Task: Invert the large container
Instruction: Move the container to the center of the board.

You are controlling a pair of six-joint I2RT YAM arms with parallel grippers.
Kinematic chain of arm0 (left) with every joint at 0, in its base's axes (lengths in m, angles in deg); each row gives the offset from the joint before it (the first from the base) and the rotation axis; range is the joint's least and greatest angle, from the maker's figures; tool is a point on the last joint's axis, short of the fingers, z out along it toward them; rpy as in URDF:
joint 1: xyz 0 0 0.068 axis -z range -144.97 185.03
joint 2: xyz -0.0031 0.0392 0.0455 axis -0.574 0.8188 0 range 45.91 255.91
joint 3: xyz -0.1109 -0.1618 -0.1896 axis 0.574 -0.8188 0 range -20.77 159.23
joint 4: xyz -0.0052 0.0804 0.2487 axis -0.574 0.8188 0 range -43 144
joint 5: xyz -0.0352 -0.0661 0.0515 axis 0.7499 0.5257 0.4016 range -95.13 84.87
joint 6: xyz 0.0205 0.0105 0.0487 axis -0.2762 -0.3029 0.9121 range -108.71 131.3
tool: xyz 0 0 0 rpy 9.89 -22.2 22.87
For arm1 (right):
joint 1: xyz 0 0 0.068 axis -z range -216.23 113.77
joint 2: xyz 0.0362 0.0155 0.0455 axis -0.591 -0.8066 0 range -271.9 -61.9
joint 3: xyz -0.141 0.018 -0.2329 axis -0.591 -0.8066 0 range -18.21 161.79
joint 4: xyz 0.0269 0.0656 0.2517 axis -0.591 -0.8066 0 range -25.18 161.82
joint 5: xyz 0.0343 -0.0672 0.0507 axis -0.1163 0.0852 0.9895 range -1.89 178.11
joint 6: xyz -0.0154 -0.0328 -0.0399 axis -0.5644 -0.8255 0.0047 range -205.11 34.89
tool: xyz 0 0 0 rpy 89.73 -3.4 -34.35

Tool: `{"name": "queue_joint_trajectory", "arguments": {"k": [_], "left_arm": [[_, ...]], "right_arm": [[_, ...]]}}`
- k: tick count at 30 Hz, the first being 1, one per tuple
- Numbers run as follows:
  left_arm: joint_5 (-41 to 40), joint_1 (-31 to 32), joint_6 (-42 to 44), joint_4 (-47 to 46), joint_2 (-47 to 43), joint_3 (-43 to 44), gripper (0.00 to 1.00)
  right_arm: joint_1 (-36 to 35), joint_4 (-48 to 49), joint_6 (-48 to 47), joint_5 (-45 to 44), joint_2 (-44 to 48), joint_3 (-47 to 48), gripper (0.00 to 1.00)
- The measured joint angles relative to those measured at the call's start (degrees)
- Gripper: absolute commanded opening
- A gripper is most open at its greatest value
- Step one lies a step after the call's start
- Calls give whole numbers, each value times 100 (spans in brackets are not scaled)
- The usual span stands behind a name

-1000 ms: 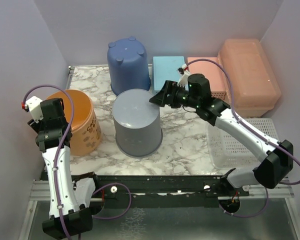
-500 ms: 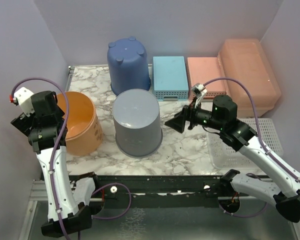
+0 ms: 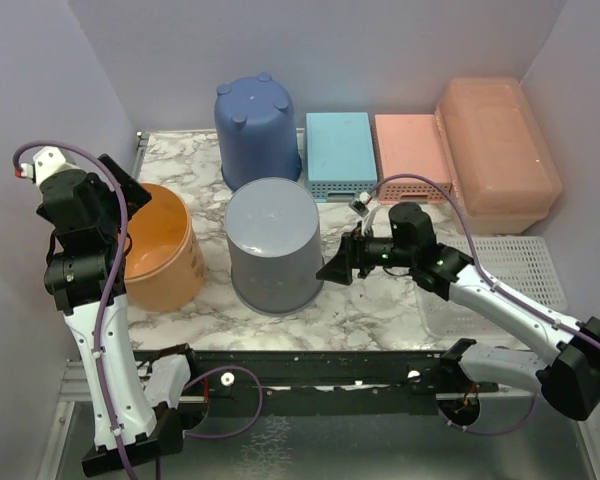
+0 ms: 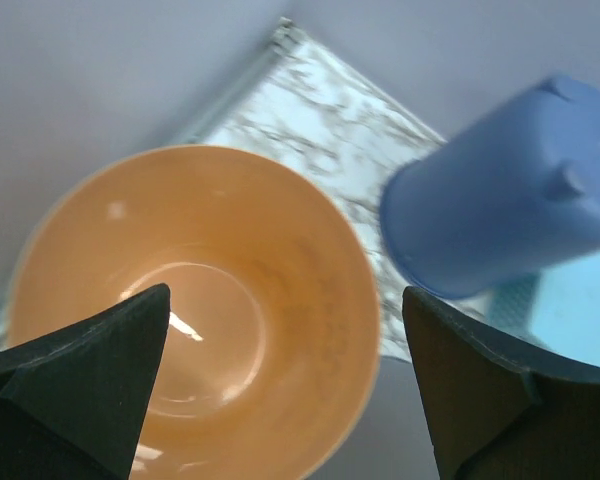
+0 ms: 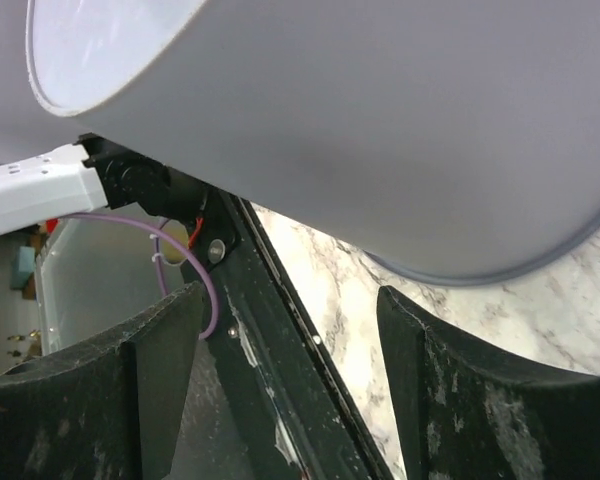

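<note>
While the left claw [image 4: 285, 293] and right claw [image 5: 290, 292] both gape empty, one large translucent peach-orange rectangular plastic container [image 3: 500, 155] sits far right; one round orange plastic bucket [image 3: 160, 250] sits near left.

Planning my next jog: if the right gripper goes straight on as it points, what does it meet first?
Probably the upturned grey bucket: the right gripper, jaws open, points at its side wall, close by, though depth is unclear.

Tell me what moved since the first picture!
The right gripper pulled back toward the near edge and now sits open beside the grey bucket. The left gripper rose and swung left, above the orange bucket, and opened wide. Neither holds anything. Everything else, the large container too, stayed put.
</note>
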Motion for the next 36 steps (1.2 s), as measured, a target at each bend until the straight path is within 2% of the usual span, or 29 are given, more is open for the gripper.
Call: {"name": "queue_joint_trajectory", "arguments": {"k": [3, 8, 16, 22, 25, 28, 33, 36], "left_arm": [[850, 4, -210, -225, 57, -52, 99], [1725, 17, -363, -546, 66, -90, 99], [2557, 181, -382, -911, 13, -378, 99], [3101, 356, -361, -1091, 2, -450, 99], [3563, 516, -306, -1237, 20, -450, 99], [4041, 706, -273, -1377, 79, -474, 99], [4391, 1115, -271, -1478, 162, -608, 99], [4310, 1722, -258, -1453, 345, -619, 99]], "right_arm": [[-243, 341, 149, -81, -275, 2, 72], [-494, 1176, 424, -374, -931, 136, 71], [-492, 1683, 378, -584, -2874, 2022, 72], [-492, 1657, 352, -546, -3550, 2699, 73], [-492, 1602, 302, -553, -3390, 2568, 75], [-492, 1368, 225, -922, -2830, 2164, 79], [-507, 826, 352, -2708, -1261, 1384, 84], [-507, 695, 527, -3893, -262, 863, 85]]}}
